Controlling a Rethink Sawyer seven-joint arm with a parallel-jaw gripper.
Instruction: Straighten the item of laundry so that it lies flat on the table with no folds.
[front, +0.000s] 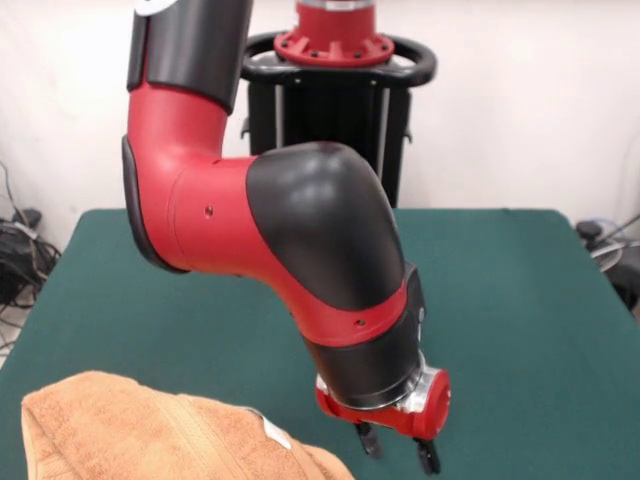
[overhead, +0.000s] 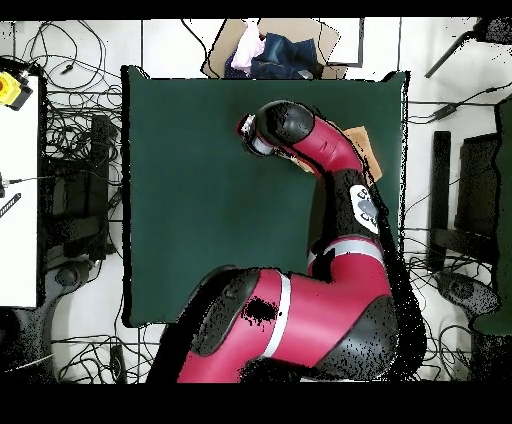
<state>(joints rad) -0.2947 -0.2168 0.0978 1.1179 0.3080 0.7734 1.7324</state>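
Observation:
The orange-tan towel (front: 140, 430) lies bunched at the table's near left corner in the front view, with folds and its small white tag (front: 273, 432) on top. In the overhead view only a bit of the towel (overhead: 364, 146) shows beside the arm, near the table's right edge. My gripper (front: 398, 455) hangs low over the dark green table (front: 520, 320), just right of the towel's edge. Its two fingers stand apart and hold nothing. In the overhead view the wrist end of the arm (overhead: 250, 130) covers the gripper.
The arm's big elbow (front: 300, 230) hangs over the table's middle, in front of the pedestal (front: 335, 60). A cardboard box with clothes (overhead: 270, 50) sits past the table's near edge. Cables (overhead: 70, 120) lie on the floor around the table.

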